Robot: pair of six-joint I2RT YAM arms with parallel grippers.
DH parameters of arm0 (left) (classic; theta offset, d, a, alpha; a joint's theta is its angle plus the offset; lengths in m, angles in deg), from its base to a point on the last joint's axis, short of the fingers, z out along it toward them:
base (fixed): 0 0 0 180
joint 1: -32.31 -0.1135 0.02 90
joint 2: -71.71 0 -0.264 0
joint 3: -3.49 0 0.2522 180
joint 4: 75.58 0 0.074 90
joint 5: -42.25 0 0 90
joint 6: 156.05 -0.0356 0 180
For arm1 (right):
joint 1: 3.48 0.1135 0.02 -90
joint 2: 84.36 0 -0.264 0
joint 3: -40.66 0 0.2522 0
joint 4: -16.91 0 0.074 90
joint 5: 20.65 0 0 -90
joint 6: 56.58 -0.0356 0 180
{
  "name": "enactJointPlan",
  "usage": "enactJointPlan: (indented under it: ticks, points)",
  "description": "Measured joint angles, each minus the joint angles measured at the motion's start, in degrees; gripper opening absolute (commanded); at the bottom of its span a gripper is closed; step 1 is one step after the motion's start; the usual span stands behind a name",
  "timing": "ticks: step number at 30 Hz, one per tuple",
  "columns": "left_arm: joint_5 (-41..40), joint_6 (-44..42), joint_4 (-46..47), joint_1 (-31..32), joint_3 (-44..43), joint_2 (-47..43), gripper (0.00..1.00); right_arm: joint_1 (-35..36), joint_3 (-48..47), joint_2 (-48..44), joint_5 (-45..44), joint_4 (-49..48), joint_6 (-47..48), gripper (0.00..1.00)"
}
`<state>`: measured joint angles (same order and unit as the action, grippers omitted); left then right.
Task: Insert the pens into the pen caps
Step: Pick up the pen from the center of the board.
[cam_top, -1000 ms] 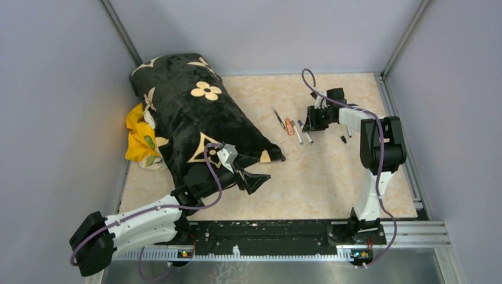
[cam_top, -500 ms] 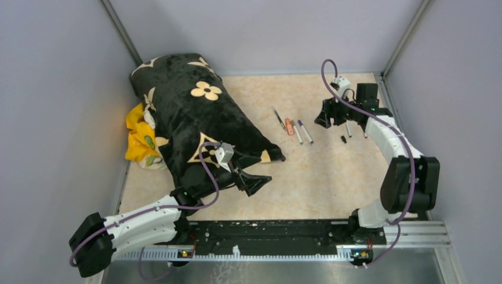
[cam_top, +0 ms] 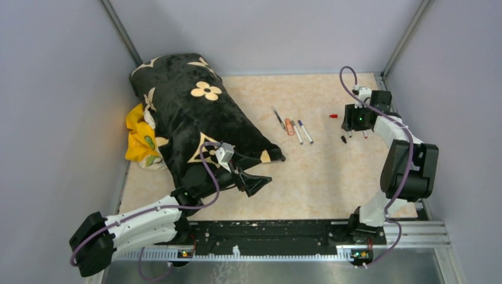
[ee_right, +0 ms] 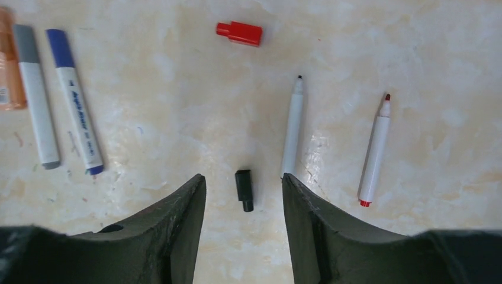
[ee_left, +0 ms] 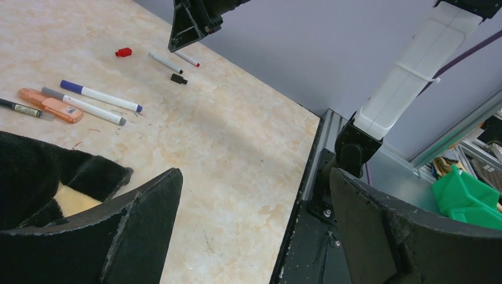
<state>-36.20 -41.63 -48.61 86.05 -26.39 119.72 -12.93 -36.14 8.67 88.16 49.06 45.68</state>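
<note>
My right gripper [ee_right: 243,177] is open and hangs over the table, with a small black pen cap [ee_right: 244,189] lying between its fingertips, untouched. Just right of it lie a white pen with a black tip [ee_right: 292,127] and a white pen with a red tip [ee_right: 375,151], both uncapped. A red cap [ee_right: 240,32] lies farther off. At the left lie a purple-capped marker [ee_right: 74,100], a grey-capped marker [ee_right: 36,94] and an orange marker [ee_right: 9,65]. A thin dark pen [cam_top: 278,118] lies beside them. My left gripper [cam_top: 251,180] is open and empty, held high near the middle of the table.
A big black cushion with cream flower patterns [cam_top: 195,118] fills the left of the table, with a yellow cloth [cam_top: 141,139] tucked at its left side. Grey walls close in the table on three sides. The black base rail [cam_top: 266,231] runs along the near edge.
My right gripper has swung right, away from the row of markers, and opened wider over the black cap. The red cap now shows on the table. The left arm has not moved.
</note>
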Motion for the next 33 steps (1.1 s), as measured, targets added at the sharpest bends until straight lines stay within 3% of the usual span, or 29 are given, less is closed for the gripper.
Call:
enactJointPlan:
  ticks: [11, 23, 29, 33]
  points:
    - [-0.1, 0.0, 0.0, 0.0, 0.7, 0.4, 0.99, -0.8, -2.1, 9.7, -6.1, 0.0, -1.0, 0.29]
    - [0.0, 0.0, 0.5, -0.1, 1.0, 0.7, 0.99, -0.9, -5.4, 14.6, -8.7, 0.3, -1.2, 0.20]
    - [0.0, 0.3, 0.9, -0.1, 2.0, 0.7, 0.99, -0.9, -6.6, 15.4, -8.5, 1.1, -0.2, 0.00]
    - [0.1, 1.1, 1.7, -0.1, 2.5, 0.7, 0.99, -1.0, -6.8, 15.5, -7.5, 1.6, 0.3, 0.00]
